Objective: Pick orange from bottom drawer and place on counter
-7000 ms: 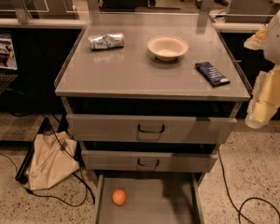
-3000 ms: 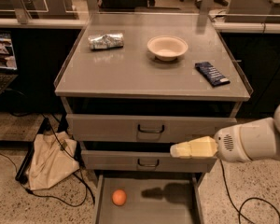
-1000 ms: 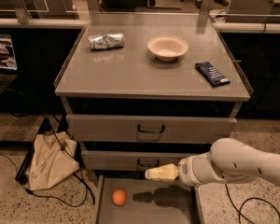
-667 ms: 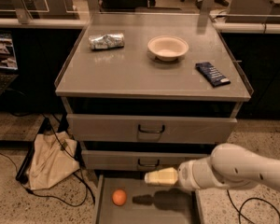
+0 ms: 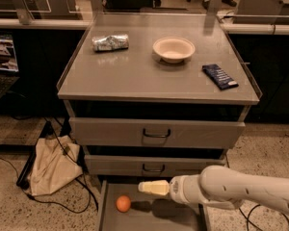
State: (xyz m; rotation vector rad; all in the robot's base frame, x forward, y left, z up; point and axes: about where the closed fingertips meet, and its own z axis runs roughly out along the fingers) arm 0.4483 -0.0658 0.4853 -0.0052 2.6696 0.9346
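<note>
The orange point(image 5: 123, 203) lies on the floor of the open bottom drawer point(image 5: 156, 221), toward its left side. My gripper point(image 5: 152, 187) reaches in from the right on a white arm, just above the drawer. Its cream tip is a little up and to the right of the orange, apart from it and holding nothing. The counter point(image 5: 144, 76) is the grey top of the cabinet above.
On the counter sit a crumpled silver packet point(image 5: 110, 42), a beige bowl point(image 5: 173, 48) and a dark blue packet point(image 5: 220, 76). Two shut drawers point(image 5: 156, 132) with dark handles are above the open one. A tan bag point(image 5: 53, 165) and cables lie on the floor to the left.
My arm has come down from beside the counter to the bottom drawer and moved left toward the orange. The orange has not moved.
</note>
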